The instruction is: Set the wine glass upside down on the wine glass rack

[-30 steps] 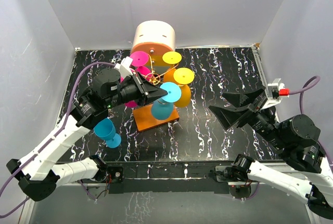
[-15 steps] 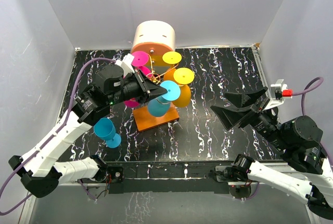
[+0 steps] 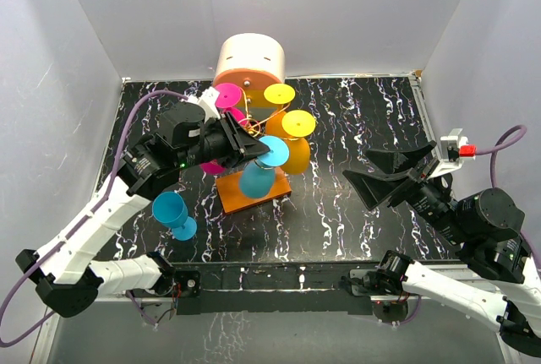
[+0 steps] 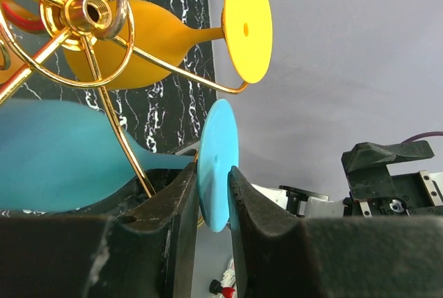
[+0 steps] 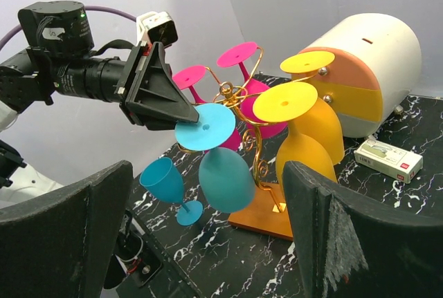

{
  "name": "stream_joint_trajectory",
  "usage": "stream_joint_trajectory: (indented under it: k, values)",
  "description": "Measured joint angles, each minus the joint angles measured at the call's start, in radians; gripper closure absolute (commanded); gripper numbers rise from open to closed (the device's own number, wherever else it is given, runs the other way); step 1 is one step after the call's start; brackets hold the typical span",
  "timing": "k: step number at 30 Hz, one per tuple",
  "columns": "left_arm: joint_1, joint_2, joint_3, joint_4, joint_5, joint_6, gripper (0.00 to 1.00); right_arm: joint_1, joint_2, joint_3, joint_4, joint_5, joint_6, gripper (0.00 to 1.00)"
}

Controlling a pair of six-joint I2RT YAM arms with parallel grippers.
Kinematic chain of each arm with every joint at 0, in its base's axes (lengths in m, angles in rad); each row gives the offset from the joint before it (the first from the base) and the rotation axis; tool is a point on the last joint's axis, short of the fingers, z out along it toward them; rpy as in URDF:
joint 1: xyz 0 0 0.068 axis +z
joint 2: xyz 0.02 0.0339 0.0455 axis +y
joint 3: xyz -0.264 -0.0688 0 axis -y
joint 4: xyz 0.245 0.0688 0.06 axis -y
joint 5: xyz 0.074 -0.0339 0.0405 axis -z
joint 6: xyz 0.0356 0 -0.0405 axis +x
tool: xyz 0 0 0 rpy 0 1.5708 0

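The wine glass rack (image 3: 249,127) is gold wire on an orange base (image 3: 245,197), left of centre. It holds upside-down pink and yellow glasses (image 3: 297,123). My left gripper (image 3: 264,154) is opening around the round foot (image 4: 218,163) of a blue wine glass (image 3: 256,180), which hangs bowl-down at the rack's near side. Its stem lies against a gold arm (image 4: 128,153) in the left wrist view. The right wrist view shows the same glass (image 5: 225,177) and the rack (image 5: 242,97). My right gripper (image 3: 376,178) is open and empty at the right.
A second blue wine glass (image 3: 173,212) stands upright on the black marbled table (image 3: 338,220), near left of the rack. A big cream-and-orange cylinder (image 3: 249,64) stands behind the rack. A small white box (image 5: 387,160) lies beside the cylinder.
My left wrist has shifted slightly back and right. The hanging blue glass's bowl has swung a little left, closer to the rack post. The right arm has barely moved.
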Motion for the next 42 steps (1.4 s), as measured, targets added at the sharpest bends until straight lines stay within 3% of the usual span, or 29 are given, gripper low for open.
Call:
stream_joint_trajectory:
  k: [16, 26, 35, 42]
  values:
    - [0.000, 0.045, 0.130, -0.131, -0.050, 0.086, 0.63, 0.000, -0.011, -0.001, -0.003, 0.007, 0.010, 0.12]
    - [0.000, 0.087, 0.222, -0.238, -0.093, 0.133, 0.60, 0.000, -0.011, -0.014, -0.003, 0.015, 0.011, 0.12]
    - [0.000, 0.091, 0.359, -0.365, -0.200, 0.233, 0.57, 0.000, -0.012, -0.014, -0.003, 0.025, 0.020, 0.12]
    - [0.000, 0.039, 0.430, -0.537, -0.433, 0.337, 0.57, 0.000, -0.012, -0.014, -0.003, 0.037, 0.027, 0.12]
